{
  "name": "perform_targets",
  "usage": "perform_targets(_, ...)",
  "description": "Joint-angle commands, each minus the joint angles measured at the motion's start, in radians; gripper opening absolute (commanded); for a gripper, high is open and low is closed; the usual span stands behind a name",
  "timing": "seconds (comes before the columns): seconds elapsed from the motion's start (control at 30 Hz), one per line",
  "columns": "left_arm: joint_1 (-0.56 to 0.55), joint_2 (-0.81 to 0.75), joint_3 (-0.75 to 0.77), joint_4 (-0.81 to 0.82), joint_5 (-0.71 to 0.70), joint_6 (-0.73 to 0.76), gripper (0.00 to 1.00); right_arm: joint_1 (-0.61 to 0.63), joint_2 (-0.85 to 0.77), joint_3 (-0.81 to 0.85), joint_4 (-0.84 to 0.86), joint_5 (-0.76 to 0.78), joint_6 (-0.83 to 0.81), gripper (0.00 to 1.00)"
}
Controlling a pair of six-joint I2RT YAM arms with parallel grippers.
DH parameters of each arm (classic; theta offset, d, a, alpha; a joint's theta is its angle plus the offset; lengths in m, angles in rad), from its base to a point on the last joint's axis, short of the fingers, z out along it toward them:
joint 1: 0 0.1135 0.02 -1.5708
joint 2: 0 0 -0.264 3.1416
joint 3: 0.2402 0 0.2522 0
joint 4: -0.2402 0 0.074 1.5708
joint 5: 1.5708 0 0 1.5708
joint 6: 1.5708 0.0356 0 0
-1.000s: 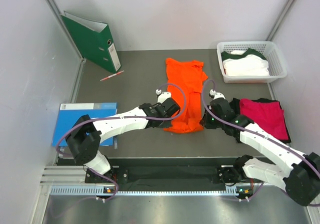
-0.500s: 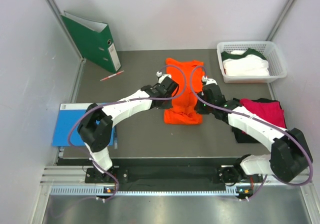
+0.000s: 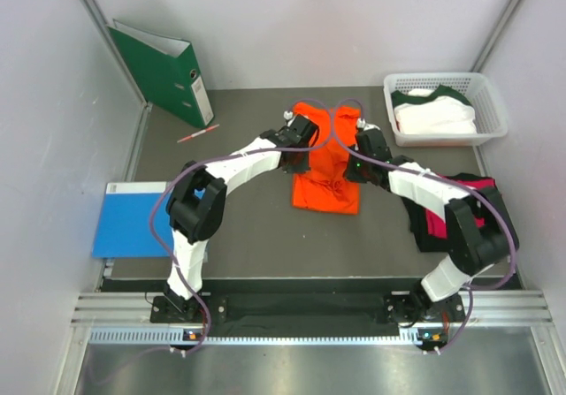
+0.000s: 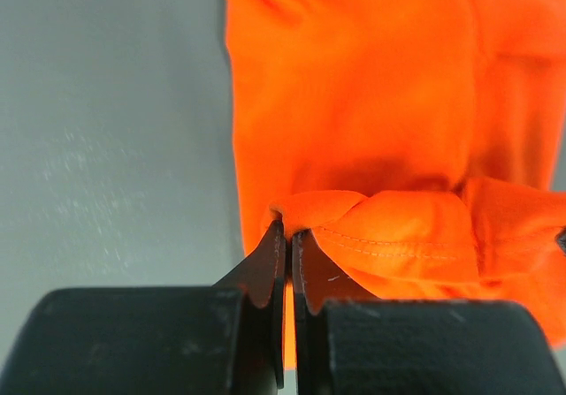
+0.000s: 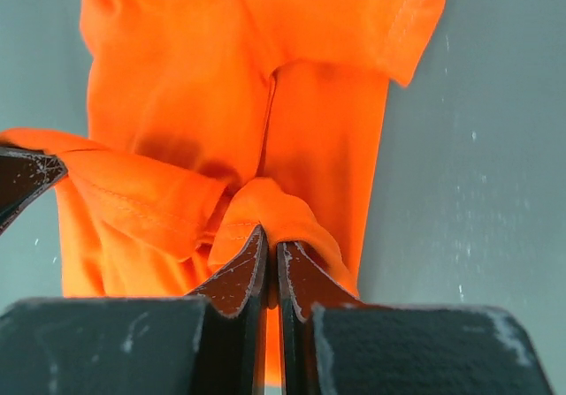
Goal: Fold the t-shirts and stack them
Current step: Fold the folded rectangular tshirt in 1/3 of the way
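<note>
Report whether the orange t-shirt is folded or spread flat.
Partly folded. The left gripper and right gripper are each shut on an edge of the orange t-shirt, holding it doubled over the cloth beneath.

no legible text (binder label (image 3: 201,96) too small)

The left arm (image 3: 234,163) and right arm (image 3: 416,183) have white shells, black joints and looping purple cables (image 3: 156,218)

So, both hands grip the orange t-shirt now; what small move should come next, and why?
Probably lower both together, to lay the fold down. The left hand and the right hand are each shut on a raised edge of the orange t-shirt, held above its flat part.
</note>
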Motion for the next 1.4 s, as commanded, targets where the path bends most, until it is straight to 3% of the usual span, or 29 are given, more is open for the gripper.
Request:
perform_targets(0.0, 0.035, 0.038, 0.073, -0.019, 0.008, 0.017, 0.0, -0.022, 0.051, 0.082, 0.073, -0.018, 0.0, 0.01)
perform_targets(0.17, 0.076, 0.064, 0.085, -0.003, 0.015, 0.019, 0.03, -0.05, 0.12, 0.147, 0.09, -0.011, 0.008, 0.03)
perform_targets(0.2, 0.084, 0.073, 0.096, -0.002, 0.02, 0.025, 0.21, -0.055, 0.151, 0.162, 0.069, -0.008, 0.011, 0.06)
perform_targets(0.23, 0.087, 0.078, 0.104, -0.003, 0.031, 0.032, 0.46, -0.064, 0.163, 0.19, 0.062, -0.008, 0.013, 0.09)
perform_targets(0.27, 0.091, 0.081, 0.11, -0.008, 0.023, 0.037, 0.73, -0.065, 0.176, 0.197, 0.058, -0.008, 0.014, 0.2)
perform_targets(0.3, 0.09, 0.074, 0.114, -0.016, 0.014, 0.043, 0.95, -0.065, 0.18, 0.201, 0.056, -0.002, 0.007, 0.42)
perform_targets(0.33, 0.09, 0.063, 0.107, -0.011, 0.012, 0.051, 0.98, -0.065, 0.171, 0.193, 0.059, 0.011, 0.0, 0.56)
perform_targets(0.37, 0.09, 0.048, 0.095, -0.003, 0.011, 0.058, 0.98, -0.065, 0.142, 0.179, 0.067, 0.018, -0.001, 0.79)
perform_targets(0.43, 0.09, -0.024, 0.027, 0.038, 0.011, 0.068, 0.98, -0.064, 0.099, 0.132, 0.084, 0.051, -0.009, 0.98)
perform_targets(0.57, 0.09, -0.173, -0.123, 0.127, 0.041, 0.063, 0.98, -0.064, -0.036, 0.057, 0.113, 0.072, -0.026, 1.0)
perform_targets(0.73, 0.079, -0.308, -0.277, 0.184, 0.095, 0.02, 0.98, -0.058, -0.085, 0.035, 0.098, 0.031, -0.052, 1.0)
perform_targets(0.8, 0.061, -0.34, -0.321, 0.22, 0.11, 0.016, 0.98, -0.053, -0.084, 0.03, 0.116, -0.015, -0.058, 0.78)
perform_targets(0.83, 0.053, -0.341, -0.33, 0.23, 0.117, 0.016, 0.98, -0.049, -0.077, 0.027, 0.125, -0.029, -0.064, 0.59)
perform_targets(0.87, 0.042, -0.342, -0.341, 0.239, 0.124, 0.011, 0.98, -0.047, -0.058, 0.029, 0.131, -0.043, -0.063, 0.13)
perform_targets(0.9, 0.036, -0.333, -0.341, 0.244, 0.136, 0.008, 0.98, -0.047, -0.044, 0.033, 0.144, -0.082, -0.061, 0.0)
perform_targets(1.1, -0.002, -0.272, -0.369, 0.288, 0.15, -0.049, 0.98, -0.029, 0.125, 0.128, 0.168, -0.271, -0.041, 0.0)
perform_targets(1.37, -0.004, -0.23, -0.395, 0.284, 0.144, -0.083, 0.98, -0.007, 0.246, 0.207, 0.174, -0.367, -0.021, 0.0)
